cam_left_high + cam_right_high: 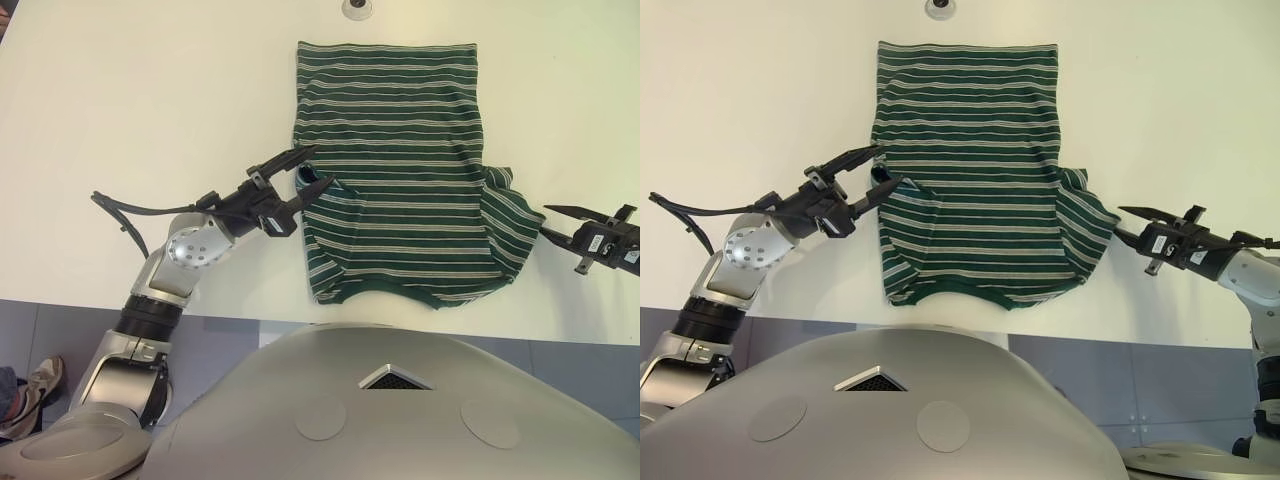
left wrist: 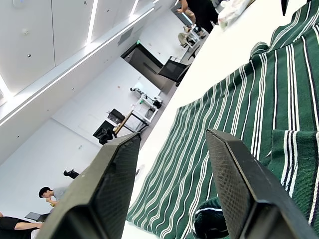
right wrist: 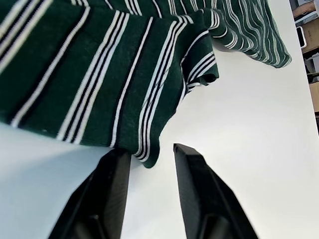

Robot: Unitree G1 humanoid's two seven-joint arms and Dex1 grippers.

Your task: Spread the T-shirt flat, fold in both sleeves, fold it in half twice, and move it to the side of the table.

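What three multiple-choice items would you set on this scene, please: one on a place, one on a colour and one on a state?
1. Where is the left gripper?
A. at the T-shirt's left edge
B. at its far hem
C. at its right edge

2. What colour is the T-shirt?
A. plain red
B. dark green with white stripes
C. blue with dots

3. In what state is the right gripper?
A. shut on a sleeve
B. open, holding nothing
C. shut on nothing

Answers:
1 A: it sits at the shirt's left edge, by the folded-in left sleeve.
2 B: green cloth with thin white stripes shows in every view.
3 B: its two fingers stand apart just beside the right sleeve, with no cloth gripped between them.
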